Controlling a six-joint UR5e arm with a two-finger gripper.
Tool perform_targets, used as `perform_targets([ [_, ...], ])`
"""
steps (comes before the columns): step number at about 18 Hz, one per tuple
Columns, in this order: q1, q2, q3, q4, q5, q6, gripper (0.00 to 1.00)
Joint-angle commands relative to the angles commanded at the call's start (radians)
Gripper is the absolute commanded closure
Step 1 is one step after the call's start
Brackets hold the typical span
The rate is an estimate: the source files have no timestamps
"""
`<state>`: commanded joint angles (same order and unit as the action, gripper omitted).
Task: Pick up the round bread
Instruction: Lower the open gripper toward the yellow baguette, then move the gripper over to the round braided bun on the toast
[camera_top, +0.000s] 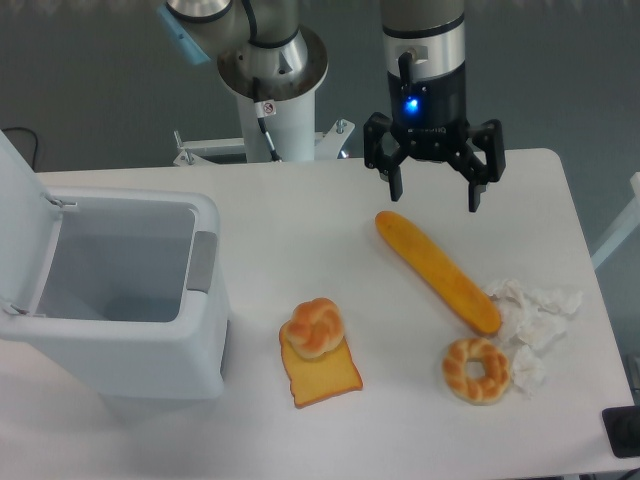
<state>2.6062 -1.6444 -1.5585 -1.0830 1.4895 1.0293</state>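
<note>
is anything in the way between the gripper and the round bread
Nothing visible blocks it. The gripper hangs open above the far side of the table, and the round bread sits uncovered on the toast slice. The long baguette lies to the right of that line.

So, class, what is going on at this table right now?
A robot arm's gripper hangs open above the far side of the table, holding nothing. The round bread sits untouched on a toast slice nearer the front. A long loaf, a ring-shaped bread and an open bin are also there.
</note>
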Motion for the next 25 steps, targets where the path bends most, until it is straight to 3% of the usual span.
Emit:
perform_targets([
  [17, -0.021, -0.077, -0.067, 0.008, -0.002, -0.029, 0.00],
  [21, -0.043, -0.083, -0.124, 0.009, 0.000, -0.029, 0.00],
  [25, -0.072, -0.104, -0.130, 0.005, -0.002, -0.034, 0.00],
])
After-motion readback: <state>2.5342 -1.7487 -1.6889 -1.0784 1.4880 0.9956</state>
